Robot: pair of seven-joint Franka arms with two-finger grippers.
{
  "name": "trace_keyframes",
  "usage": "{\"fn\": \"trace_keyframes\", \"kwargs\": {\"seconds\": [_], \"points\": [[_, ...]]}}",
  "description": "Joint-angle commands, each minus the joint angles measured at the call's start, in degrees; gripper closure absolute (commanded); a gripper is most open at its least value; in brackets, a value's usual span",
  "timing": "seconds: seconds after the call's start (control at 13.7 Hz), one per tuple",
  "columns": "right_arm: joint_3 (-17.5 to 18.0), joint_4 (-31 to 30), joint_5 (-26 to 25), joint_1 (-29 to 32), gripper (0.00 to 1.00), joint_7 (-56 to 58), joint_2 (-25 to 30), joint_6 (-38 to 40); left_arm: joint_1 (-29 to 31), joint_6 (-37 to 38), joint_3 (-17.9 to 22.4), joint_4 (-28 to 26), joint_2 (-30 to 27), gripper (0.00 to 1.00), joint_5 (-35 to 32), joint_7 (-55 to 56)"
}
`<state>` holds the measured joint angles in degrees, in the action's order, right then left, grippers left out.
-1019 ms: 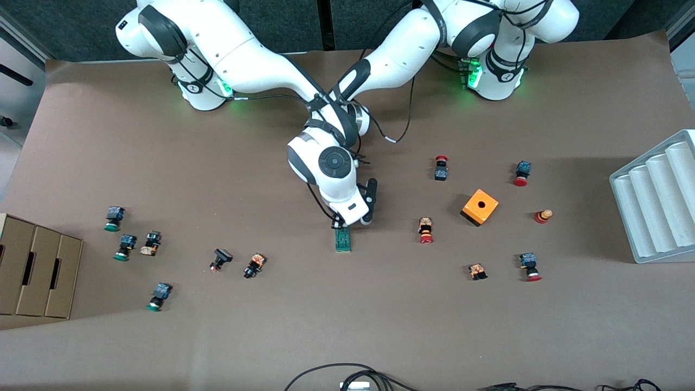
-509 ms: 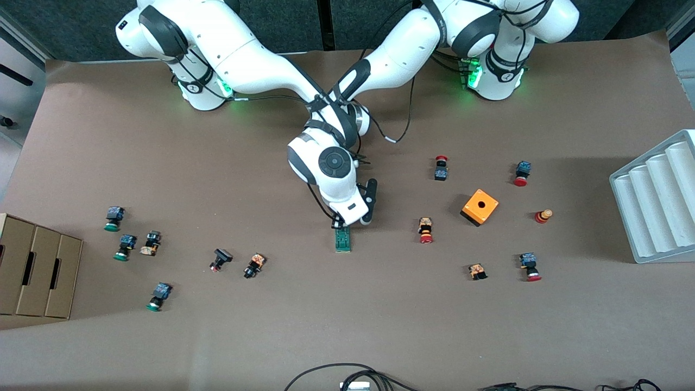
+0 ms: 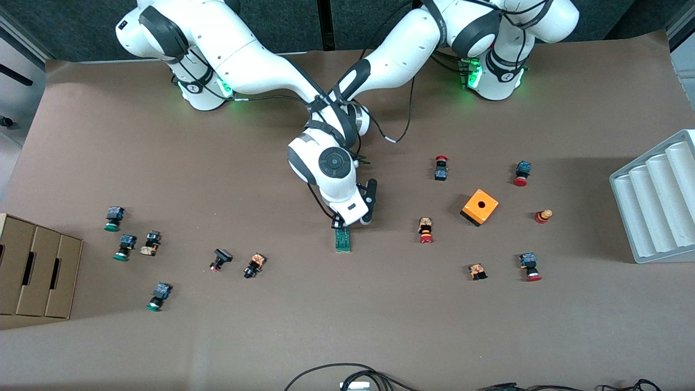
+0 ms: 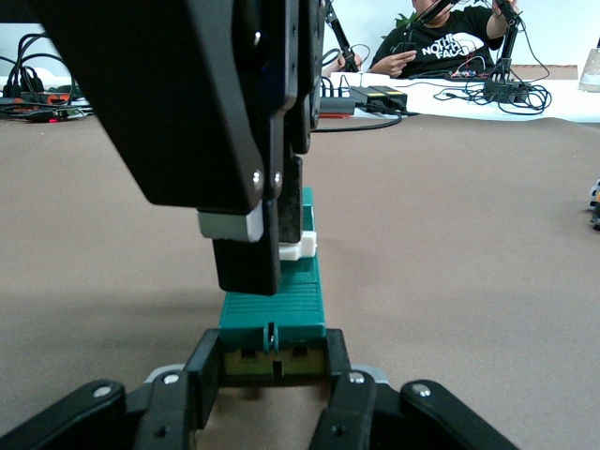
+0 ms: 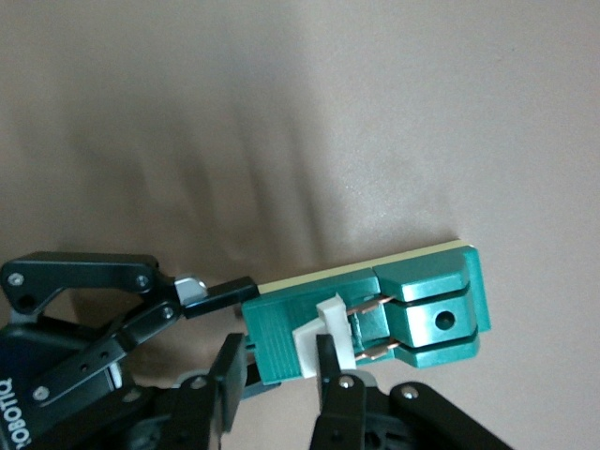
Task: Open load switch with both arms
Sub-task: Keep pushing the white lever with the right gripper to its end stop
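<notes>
Both claws are closed on the load switch [image 3: 342,239], which lies flat on the brown worktop [image 3: 347,326] about midway between the arms' ends, nearer the front camera than the wrists stacked above it. The left claw [image 4: 272,375] clamps the end of the green body that faces the arms' bases, one finger on each long side, as its wrist view shows. The right claw [image 5: 281,370] comes down from above and pinches the small white piece [image 5: 323,328] that stands up from the switch's top, near that same end (two copper contacts show beside it).

The switch looks like a light, stiff moulded-plastic block, so it would probably skid on the paper-covered worktop unless the body is pinned; the left claw's side grip seems well placed for that. The white piece looks thin and is probably the weakest part, likely to snap or slip out if twisted, so a straight pull or lever seems safer.

Scattered push buttons and the orange cube [image 3: 480,207] lie well apart from the switch, toward either end.
</notes>
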<state>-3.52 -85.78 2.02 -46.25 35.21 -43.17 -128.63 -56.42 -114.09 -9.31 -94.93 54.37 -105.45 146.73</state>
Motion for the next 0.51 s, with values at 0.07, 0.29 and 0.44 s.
{"fn": "trace_keyframes", "kwargs": {"seconds": [0.07, 0.29, 0.44], "points": [[-0.26, -0.44, -0.70, -0.42, 0.61, -0.94, -1.12, -2.42, 0.61, -0.34, 0.78, 1.59, 0.65, 0.61, -0.54, 0.75], [-0.26, -0.44, -0.70, -0.42, 0.60, -1.02, -0.95, -2.42, 0.61, -0.34, 0.78, 1.59, 0.65, 0.62, -0.46, 0.75], [-0.26, -0.36, -0.61, -0.50, 0.55, -1.02, -0.51, -2.24, 0.61, -0.34, 0.78, 1.59, 0.56, 0.61, -0.46, 0.75]]}}
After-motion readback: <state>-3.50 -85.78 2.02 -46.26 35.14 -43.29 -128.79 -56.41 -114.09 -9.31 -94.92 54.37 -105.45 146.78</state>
